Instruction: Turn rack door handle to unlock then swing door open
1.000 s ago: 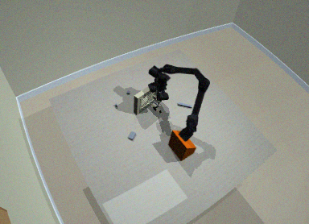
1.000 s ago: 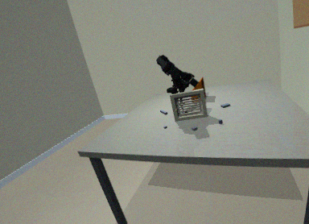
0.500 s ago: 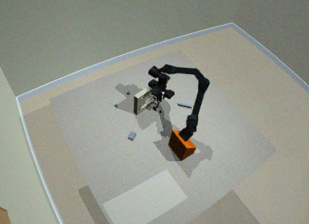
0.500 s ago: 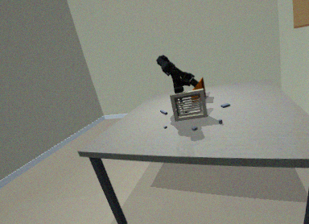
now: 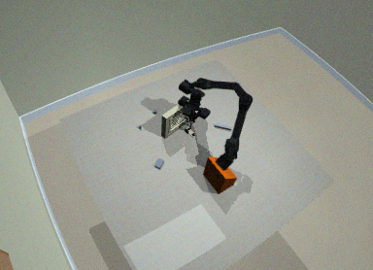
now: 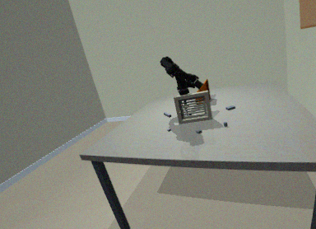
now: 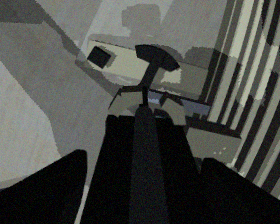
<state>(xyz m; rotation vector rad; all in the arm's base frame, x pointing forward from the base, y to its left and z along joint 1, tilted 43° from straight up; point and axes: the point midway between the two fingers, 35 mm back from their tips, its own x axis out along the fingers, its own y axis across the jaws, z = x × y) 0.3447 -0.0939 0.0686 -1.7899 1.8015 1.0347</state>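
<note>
The rack's pale frame stands upright on the table. Its slatted door appears to sit flush in the frame; the exact angle is too small to tell. Slats run down the right of the wrist view. My gripper is beside the rack on the robot's side, pointing down, with its fingers apart. The dark upright handle rises between the two fingers, with a gap on each side. Beyond its end are pale mount pieces and a dark T-shaped part. The handle's turn is unclear.
The arm's orange base stands on the table. Small blue-grey blocks lie around the rack, among them one to its side and a long one on the other side. The table's front edge lies beyond the rack.
</note>
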